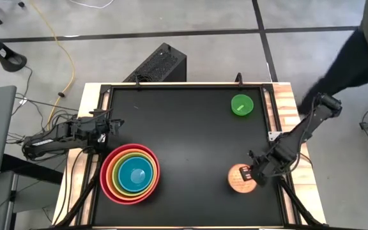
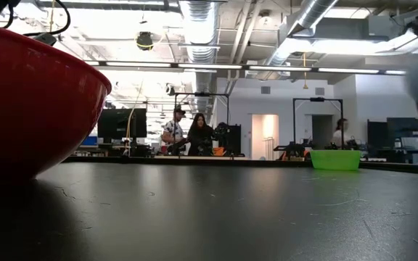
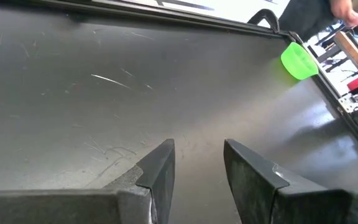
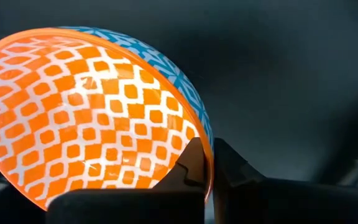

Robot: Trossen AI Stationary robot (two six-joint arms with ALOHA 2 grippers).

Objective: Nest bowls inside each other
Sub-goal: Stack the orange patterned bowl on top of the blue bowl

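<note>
The right gripper pinches the rim of a small orange-patterned plastic bowl, seemingly tilted; the left gripper waits, slightly parted.

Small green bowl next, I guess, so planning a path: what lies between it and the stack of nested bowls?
Nothing: the high view shows only bare black tabletop between the small green bowl and the nested stack.

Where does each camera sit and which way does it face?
High: above table, straight down; both arms, left gripper, right gripper.
Low: table height, level across; red bowl close, no arm clear.
Left wrist: past its open fingers, across table.
Right wrist: fingers shut on patterned orange bowl.
Shared: small green bowl, in high, low, left wrist.
</note>
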